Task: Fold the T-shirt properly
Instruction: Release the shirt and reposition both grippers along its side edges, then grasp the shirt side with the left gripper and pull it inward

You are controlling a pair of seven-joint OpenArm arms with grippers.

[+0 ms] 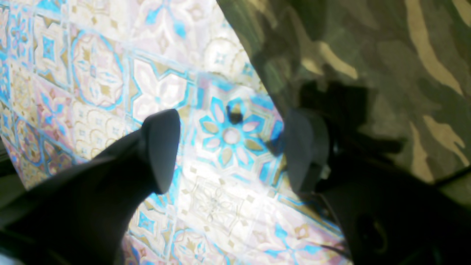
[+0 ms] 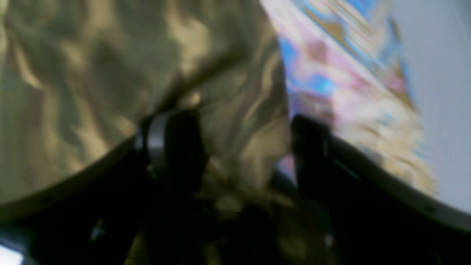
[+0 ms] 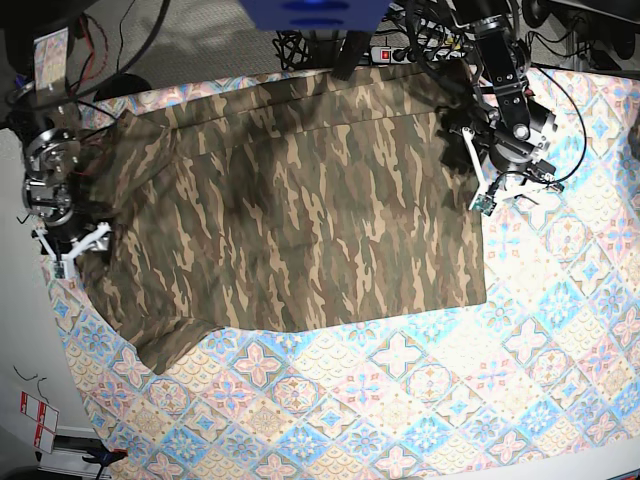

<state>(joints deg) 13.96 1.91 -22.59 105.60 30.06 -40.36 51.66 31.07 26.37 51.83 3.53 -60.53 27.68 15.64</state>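
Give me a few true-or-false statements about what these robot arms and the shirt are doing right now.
1. The T-shirt lies spread out flat. True.
2. The T-shirt is plain white. False: it is camouflage.
3. The left gripper is part open, with the tiled cloth below its jaws. True.
4. The right gripper is nowhere near the shirt. False: shirt fabric fills the gap between its open jaws.
5. The shirt is already folded in half. False: one sleeve is still out.

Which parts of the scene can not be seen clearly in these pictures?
- Right wrist view: blurred; whether the right gripper touches the T-shirt cannot be told.
- Left wrist view: the left gripper hides part of the patterned cloth.
- Base view: a blue object covers part of the scene beyond the T-shirt's top edge.
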